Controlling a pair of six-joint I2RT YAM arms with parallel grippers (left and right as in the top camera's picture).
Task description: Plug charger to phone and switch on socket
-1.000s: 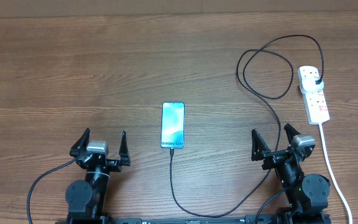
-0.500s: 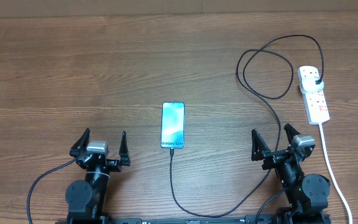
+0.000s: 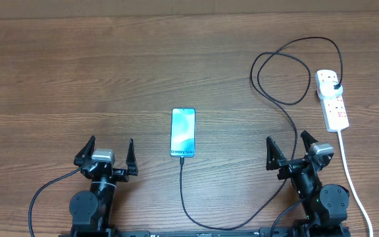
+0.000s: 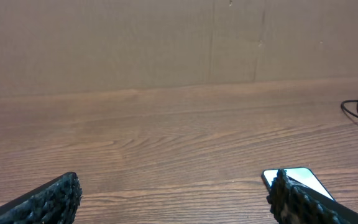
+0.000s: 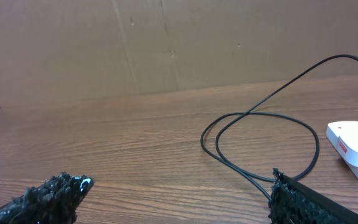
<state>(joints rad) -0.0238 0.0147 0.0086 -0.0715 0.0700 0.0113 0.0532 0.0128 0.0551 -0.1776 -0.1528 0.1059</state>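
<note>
At the near edge of a wooden surface [image 3: 77, 66], seen from above, two robot arms rest side by side. The left gripper [image 3: 110, 141] and the right gripper [image 3: 286, 137] both stand wide open and hold nothing. Between them, a little further out, a phone [image 3: 183, 131] lies flat with its screen up. A thin black charger cable [image 3: 180, 185] meets the phone's near end, curves along the front edge, loops at the right and ends in a black plug [image 3: 336, 86] seated in a white charger on a white power strip [image 3: 333, 102] at the far right. The tip looks already in the phone, though it is too small to confirm. The switch position cannot be read. The remaining step is likely the switch: the right gripper, nearer the strip, would reach out and press beside the plug.
</note>
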